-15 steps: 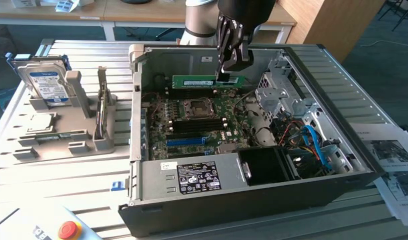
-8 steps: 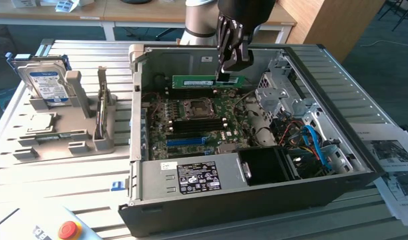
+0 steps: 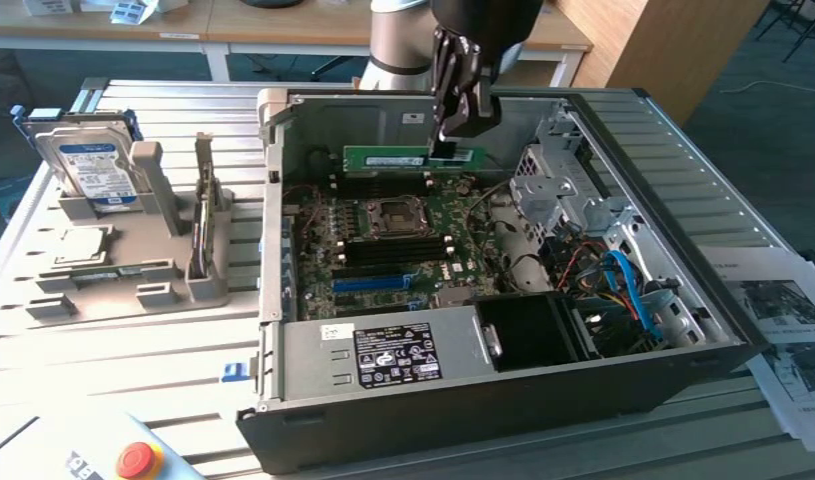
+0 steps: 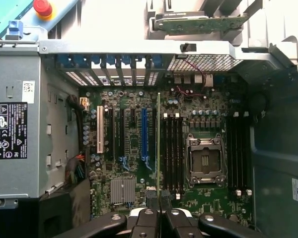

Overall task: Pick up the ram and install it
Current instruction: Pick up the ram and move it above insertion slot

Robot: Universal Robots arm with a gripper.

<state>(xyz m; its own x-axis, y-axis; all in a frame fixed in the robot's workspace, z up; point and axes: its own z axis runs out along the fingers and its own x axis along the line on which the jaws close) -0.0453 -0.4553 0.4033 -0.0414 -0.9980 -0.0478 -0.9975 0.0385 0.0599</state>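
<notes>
Ram hangs inside open PC case, above motherboard at its 12 o'clock edge in exterior view. Hand is clenched between ram's middle and one end. 1 hard drive stands at case's 9 o'clock, on bench. Wrist view: ram edge-on, blue slot just beside it.
</notes>
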